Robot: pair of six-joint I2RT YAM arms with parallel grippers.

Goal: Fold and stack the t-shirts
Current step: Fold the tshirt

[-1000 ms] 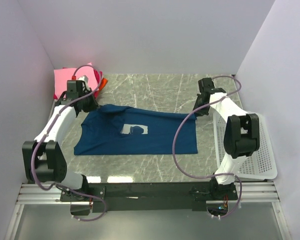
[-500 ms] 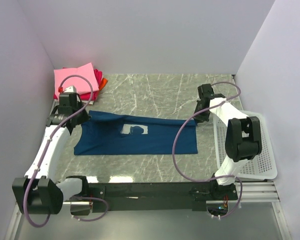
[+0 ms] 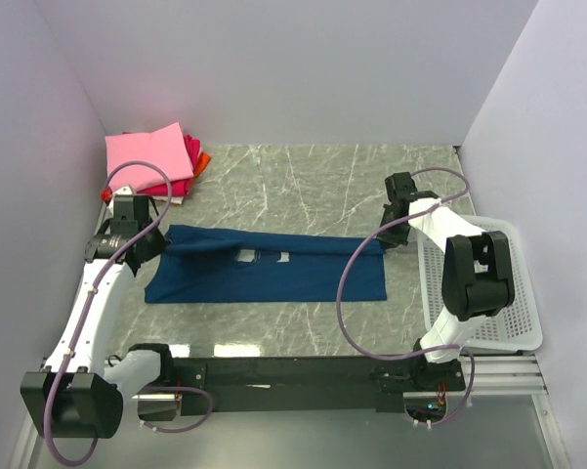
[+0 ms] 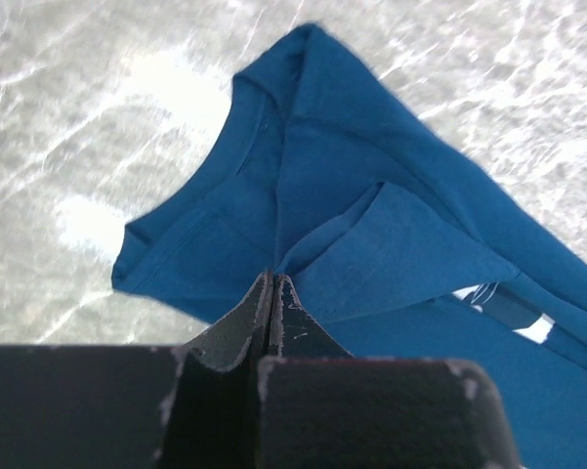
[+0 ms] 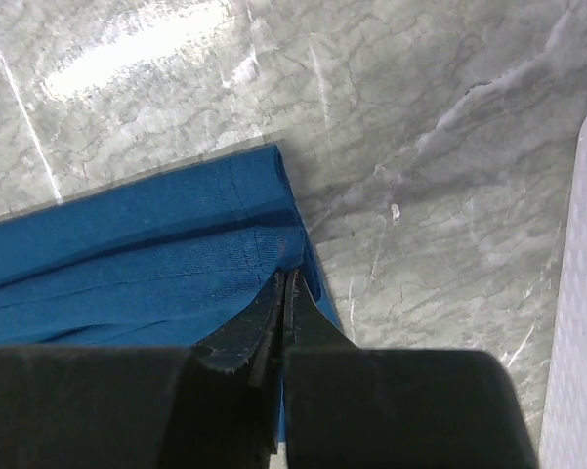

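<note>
A dark blue t-shirt (image 3: 273,272) lies across the middle of the marble table, its far half lifted and drawn over toward the near hem; only slivers of the white print (image 3: 264,257) show. My left gripper (image 3: 159,241) is shut on the shirt's left far edge, near the sleeve (image 4: 391,244). My right gripper (image 3: 383,239) is shut on the right far corner of the blue t-shirt (image 5: 176,244). A stack of folded t-shirts (image 3: 148,156), pink on top with red and orange beneath, sits at the far left corner.
A white mesh basket (image 3: 488,293) lies along the right edge of the table. Walls close in the table on the left, back and right. Purple cables loop off both arms.
Both grippers have pulled the shirt's far edge toward the near side, folding it over the print, which is now almost covered. The left arm has swung away from the folded stack.
</note>
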